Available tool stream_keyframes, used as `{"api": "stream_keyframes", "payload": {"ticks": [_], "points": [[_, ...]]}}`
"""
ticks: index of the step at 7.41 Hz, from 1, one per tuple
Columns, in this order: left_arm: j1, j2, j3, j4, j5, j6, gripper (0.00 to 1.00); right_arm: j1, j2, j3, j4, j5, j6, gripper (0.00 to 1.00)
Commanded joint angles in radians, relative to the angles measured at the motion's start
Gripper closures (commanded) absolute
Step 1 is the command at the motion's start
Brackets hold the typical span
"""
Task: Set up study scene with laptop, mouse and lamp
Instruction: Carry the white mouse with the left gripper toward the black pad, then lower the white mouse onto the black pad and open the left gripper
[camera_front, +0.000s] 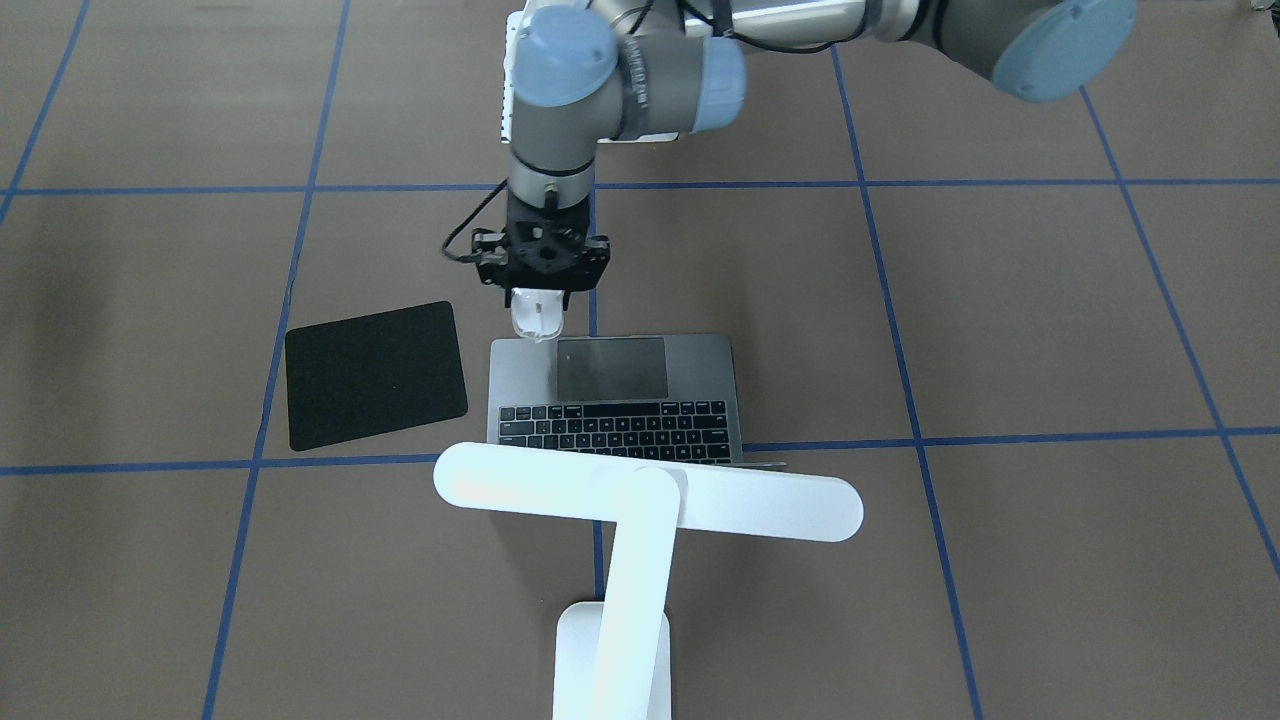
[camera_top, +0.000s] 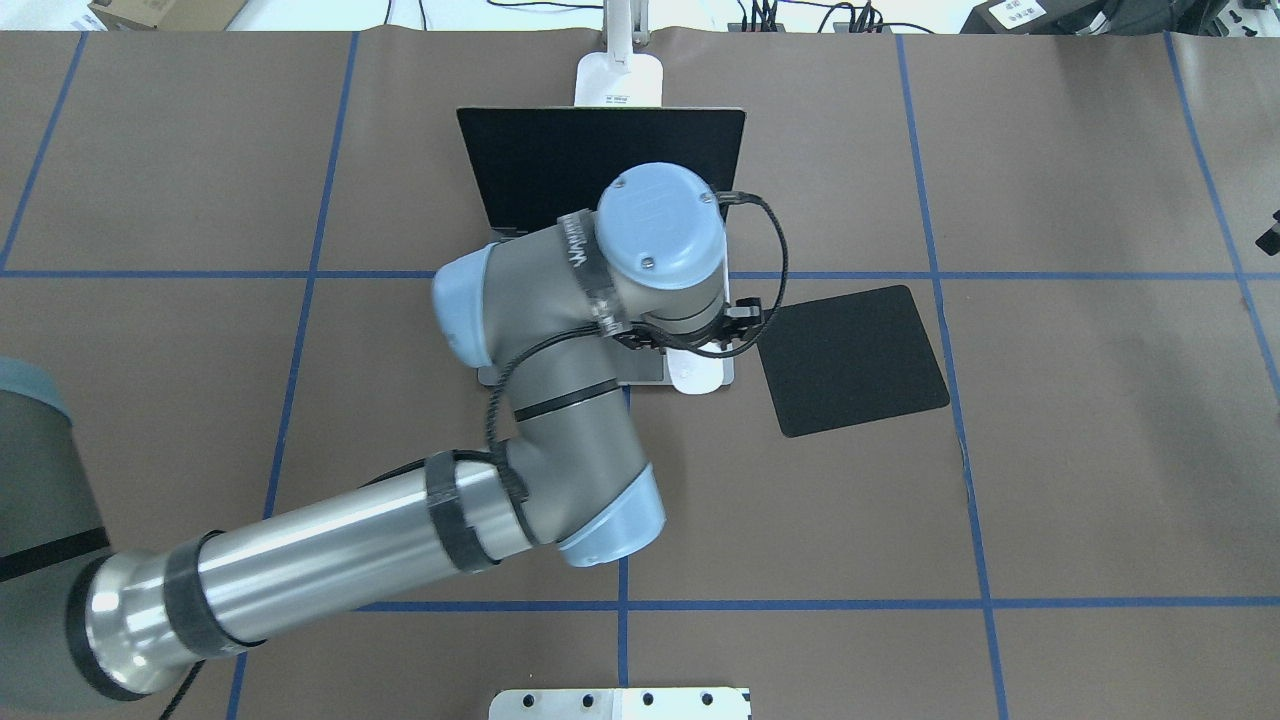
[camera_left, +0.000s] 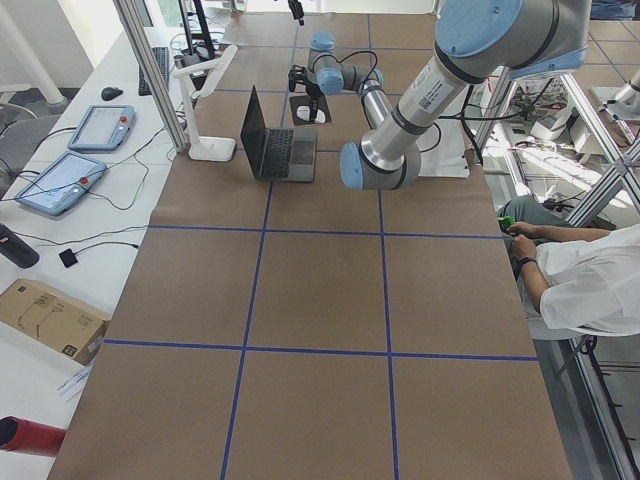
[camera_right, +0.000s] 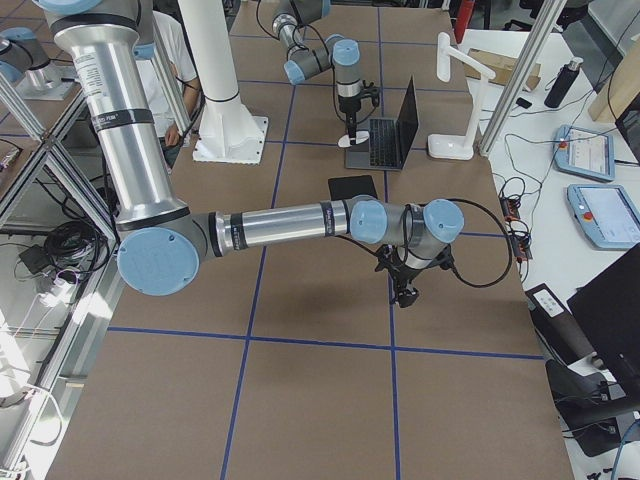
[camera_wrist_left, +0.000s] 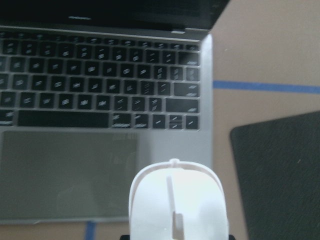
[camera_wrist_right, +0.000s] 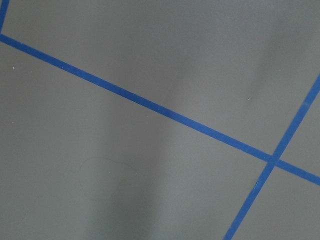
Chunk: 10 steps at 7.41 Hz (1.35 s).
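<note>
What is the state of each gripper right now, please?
Left gripper: closed, holding the mouse.
Right gripper: open, empty; it shows only in the exterior right view.

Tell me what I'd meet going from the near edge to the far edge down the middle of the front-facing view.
lamp → laptop → mouse → left end effector gripping the mouse. The black pad lies level with the laptop, so it is left out.
</note>
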Motion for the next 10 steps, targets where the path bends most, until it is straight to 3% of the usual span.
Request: {"api": "stream_keyframes", "payload": {"ticks": [1,5,8,10], "points": [[0.020,-0.203,0.359,-0.131,0.096,-0.006,0.60,-0.001,0.004,-0.008,0.001,0.000,0.000,0.01],[0.082,-0.288,0.540,-0.211,0.126,-0.034,0.60,-0.004,0.011,-0.040,0.009,0.034,0.000,0.01],[0.100,-0.300,0.550,-0.211,0.124,-0.064,0.60,-0.004,0.011,-0.040,0.009,0.037,0.002,0.00],[0.108,-0.300,0.548,-0.213,0.123,-0.093,0.54,-0.004,0.011,-0.040,0.009,0.037,0.002,0.00]]}}
